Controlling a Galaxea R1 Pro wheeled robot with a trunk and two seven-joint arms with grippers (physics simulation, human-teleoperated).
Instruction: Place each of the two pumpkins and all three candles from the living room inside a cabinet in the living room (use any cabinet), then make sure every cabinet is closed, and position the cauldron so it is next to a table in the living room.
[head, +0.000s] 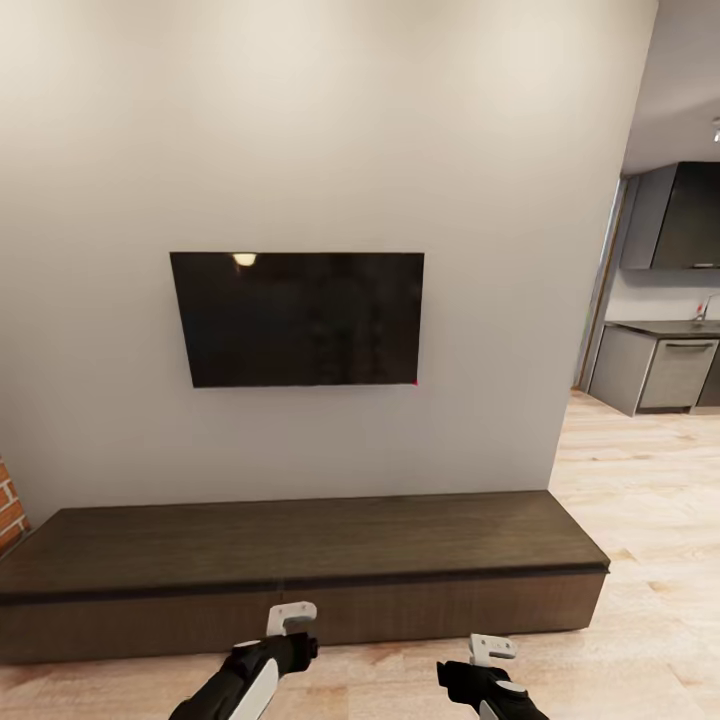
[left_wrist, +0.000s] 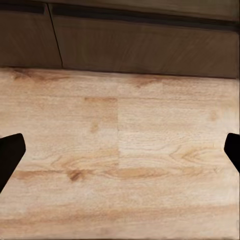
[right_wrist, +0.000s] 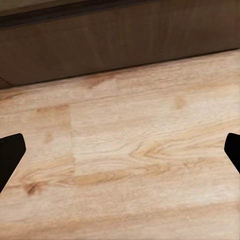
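- Head view: cabinet (head: 300, 565) dead ahead, fronts closed.
- Left claw (head: 292, 618) and right claw (head: 492, 650) spread wide, empty.
- Best approach: square up, then pull one front.

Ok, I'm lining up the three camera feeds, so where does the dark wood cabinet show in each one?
Head view: the cabinet runs along the lower part of the picture, under the TV.
Left wrist view: its drawer fronts cross the upper edge, with a seam between two fronts.
Right wrist view: its front forms a slanted band along the upper edge.
Shared landmark: the wood floor meeting the cabinet's base.
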